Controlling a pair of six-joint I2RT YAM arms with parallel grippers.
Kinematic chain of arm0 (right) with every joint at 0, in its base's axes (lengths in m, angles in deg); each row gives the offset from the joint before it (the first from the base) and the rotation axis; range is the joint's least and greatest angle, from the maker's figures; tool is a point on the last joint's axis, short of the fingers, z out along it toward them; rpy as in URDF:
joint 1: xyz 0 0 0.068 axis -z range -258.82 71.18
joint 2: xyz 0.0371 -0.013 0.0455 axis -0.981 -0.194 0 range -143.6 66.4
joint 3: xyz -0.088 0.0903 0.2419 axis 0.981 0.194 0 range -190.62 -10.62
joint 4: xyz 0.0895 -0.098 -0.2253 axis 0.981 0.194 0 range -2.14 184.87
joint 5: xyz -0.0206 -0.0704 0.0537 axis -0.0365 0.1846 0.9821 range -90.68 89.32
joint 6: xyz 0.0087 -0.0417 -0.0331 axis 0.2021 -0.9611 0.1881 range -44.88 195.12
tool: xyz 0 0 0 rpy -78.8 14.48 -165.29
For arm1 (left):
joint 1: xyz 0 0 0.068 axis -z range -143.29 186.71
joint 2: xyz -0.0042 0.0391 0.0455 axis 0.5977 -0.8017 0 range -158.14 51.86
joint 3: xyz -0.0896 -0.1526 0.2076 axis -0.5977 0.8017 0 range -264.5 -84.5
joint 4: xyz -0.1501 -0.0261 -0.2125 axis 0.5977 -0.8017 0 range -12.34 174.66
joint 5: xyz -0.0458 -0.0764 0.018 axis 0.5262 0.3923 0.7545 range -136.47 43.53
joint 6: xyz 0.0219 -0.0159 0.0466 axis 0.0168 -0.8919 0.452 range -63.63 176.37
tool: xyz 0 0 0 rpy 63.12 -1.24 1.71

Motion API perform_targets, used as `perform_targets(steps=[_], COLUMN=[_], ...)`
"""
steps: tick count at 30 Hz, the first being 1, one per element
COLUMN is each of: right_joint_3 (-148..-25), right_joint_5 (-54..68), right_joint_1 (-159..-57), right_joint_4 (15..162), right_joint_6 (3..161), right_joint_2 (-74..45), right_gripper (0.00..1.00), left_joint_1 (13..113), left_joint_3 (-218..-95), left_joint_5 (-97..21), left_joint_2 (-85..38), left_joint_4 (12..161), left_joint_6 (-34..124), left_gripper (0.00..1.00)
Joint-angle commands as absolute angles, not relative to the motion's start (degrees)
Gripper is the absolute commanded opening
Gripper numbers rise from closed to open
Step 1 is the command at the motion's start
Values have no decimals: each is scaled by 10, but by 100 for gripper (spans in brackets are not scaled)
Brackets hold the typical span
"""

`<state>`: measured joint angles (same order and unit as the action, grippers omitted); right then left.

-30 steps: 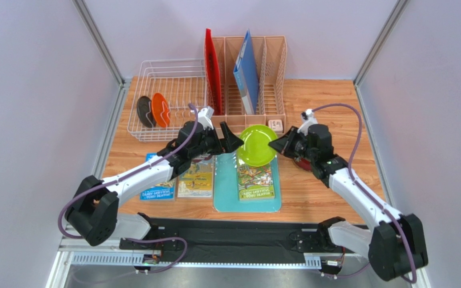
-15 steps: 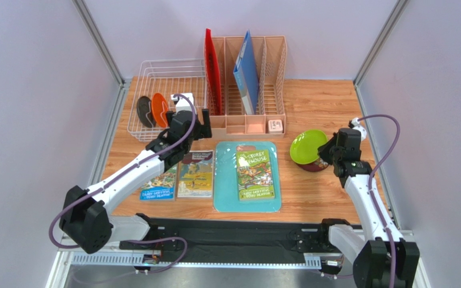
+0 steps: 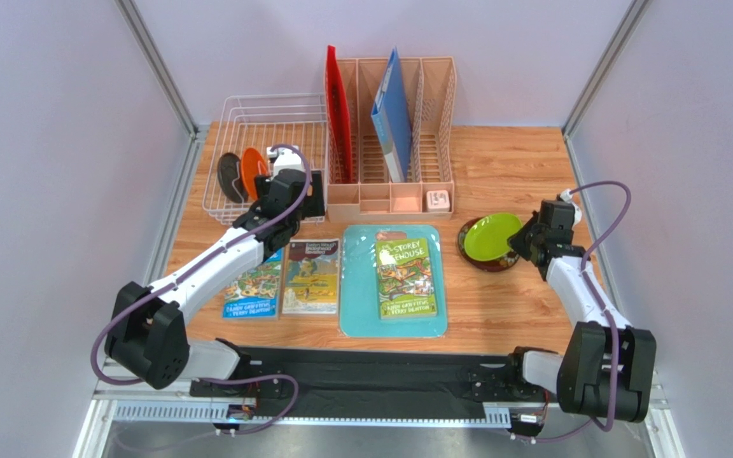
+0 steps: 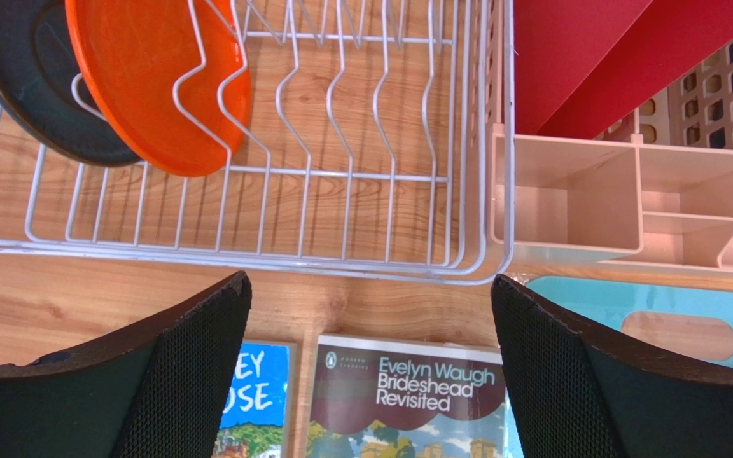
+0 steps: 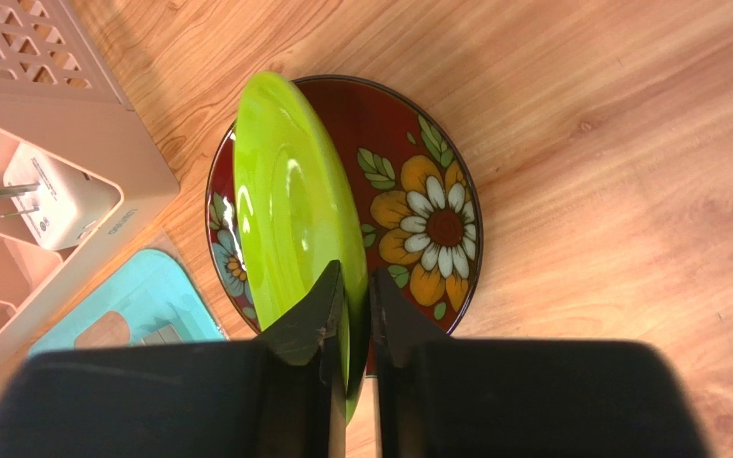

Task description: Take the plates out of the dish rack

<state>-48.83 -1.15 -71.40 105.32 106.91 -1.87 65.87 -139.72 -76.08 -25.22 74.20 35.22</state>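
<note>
Two plates (image 4: 150, 76) are standing in the dish rack's (image 3: 289, 134) left end at the counter's (image 3: 523, 162) rear left; far right, one plate (image 5: 284, 229) is tilting over another (image 5: 428, 210) lying flat.

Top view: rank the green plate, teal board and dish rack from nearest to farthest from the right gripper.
1. The green plate, clamped in the right gripper, far right.
2. The teal board, centre, under a book.
3. The dish rack, back left.
</note>
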Motion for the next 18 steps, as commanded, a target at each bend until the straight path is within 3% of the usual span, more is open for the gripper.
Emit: perform_targets(steps=[1, 9, 18], right_joint_3=[-477, -475, -510], right_joint_5=[19, 26, 32], right_joint_1=[-707, -706, -710], right_joint_4=[1024, 1036, 1069], right_joint_6=[1065, 1060, 1036], right_joint_2=[-36, -50, -87], right_gripper=[21, 56, 70], left_joint_1=[651, 635, 611], left_joint_3=[-1401, -1408, -1417], left_joint_5=[-753, -728, -714], left_joint_2=[-253, -268, -286], left_joint_4=[752, 758, 762], left_joint_6=[362, 360, 359], left_gripper=[99, 99, 99])
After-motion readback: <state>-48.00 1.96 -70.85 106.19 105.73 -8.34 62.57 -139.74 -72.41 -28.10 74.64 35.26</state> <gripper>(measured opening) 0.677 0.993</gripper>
